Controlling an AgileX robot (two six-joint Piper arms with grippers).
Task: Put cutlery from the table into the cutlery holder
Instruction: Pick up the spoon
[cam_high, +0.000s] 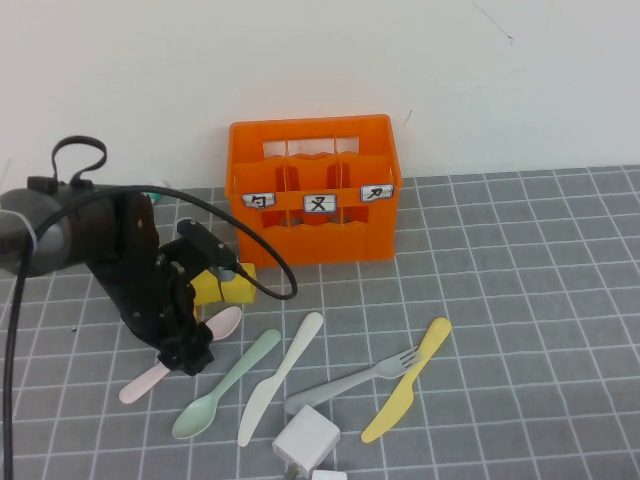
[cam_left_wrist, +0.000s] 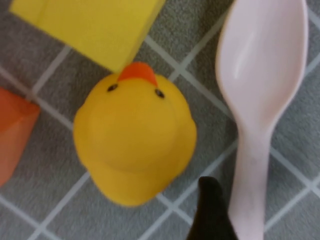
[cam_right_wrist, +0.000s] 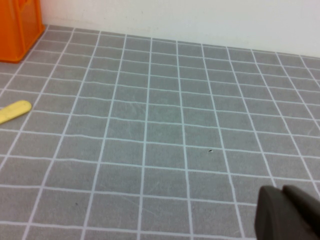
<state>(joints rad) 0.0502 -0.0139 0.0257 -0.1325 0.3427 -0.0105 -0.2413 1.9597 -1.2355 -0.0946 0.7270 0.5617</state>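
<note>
Left gripper (cam_high: 190, 355), our jaws spread wide, straddles the pale pink spoon (cam_high: 215, 330) lying at seven o'clock from the cutlery holder (cam_high: 312, 190), ready to clamp. Right gripper (cam_right_wrist: 287, 215) rests clenched, idle.

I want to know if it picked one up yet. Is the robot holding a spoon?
No. The left gripper is open, low over the pink spoon, which lies flat on the table. The right gripper is shut on nothing.
</note>
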